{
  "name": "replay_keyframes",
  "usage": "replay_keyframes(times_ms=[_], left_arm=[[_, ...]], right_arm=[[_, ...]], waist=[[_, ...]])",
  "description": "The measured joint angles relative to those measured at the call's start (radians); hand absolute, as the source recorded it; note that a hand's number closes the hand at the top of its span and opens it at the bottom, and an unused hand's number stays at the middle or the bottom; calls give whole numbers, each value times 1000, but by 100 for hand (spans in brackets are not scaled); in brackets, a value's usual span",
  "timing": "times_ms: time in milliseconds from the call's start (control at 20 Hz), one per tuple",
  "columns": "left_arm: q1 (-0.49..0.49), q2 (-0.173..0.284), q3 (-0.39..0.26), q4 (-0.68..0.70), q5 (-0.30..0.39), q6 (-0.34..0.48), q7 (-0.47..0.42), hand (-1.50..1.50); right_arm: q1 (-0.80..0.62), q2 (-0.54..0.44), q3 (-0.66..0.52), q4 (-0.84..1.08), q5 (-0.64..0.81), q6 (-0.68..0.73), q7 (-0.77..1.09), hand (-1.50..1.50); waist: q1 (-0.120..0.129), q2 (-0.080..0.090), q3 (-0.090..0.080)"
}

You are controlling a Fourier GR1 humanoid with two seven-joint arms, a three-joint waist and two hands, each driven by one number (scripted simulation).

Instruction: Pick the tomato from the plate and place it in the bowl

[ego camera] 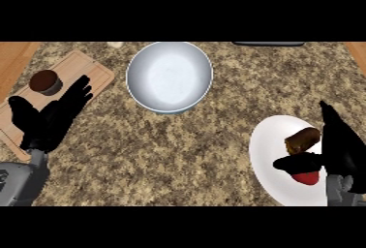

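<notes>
While the left hand (50, 118) rests open at the left edge, fingers straight and raised, it lies over a wooden cutting board (97, 72) and holds nothing; a dark brown round object (46, 82) sits on that board just beyond its fingertips. Nothing on that board bears on the task.

Up and to the right of that hand, well apart from the right hand, stands the bowl (170, 76) — pale, and holding nothing, so the placing step is not done.

At the right, the right hand (336, 147) is down over the white plate (275, 140). Its thumb reaches left across the tomato (307, 178), a red piece showing just below the thumb and beside the palm; the fingers stand nearly straight above it. Whether the thumb pinches the tomato cannot be told. A brown cylindrical item (302, 139) lies on the plate just above the thumb.

Judgement: the tomato appears to sit on the plate unlifted — grasp at its start; lift, carry and release remain.
</notes>
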Motion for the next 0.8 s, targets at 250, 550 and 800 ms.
replay_keyframes(times_ms=[250, 550, 800], left_arm=[[8, -13, 2, -5, -8, 8, 7, 0], [3, -6, 22, -11, 0, -7, 21, 0], [27, -15, 21, -22, -14, -7, 10, 0]], right_arm=[[-45, 24, -20, 24, -26, 66, 21, -150], [-69, 50, -43, 82, -20, 118, 20, -150], [-61, 54, -79, 91, -22, 151, 15, -150]], waist=[[-9, -2, 1], [-14, -1, 2], [-18, -3, 3]])
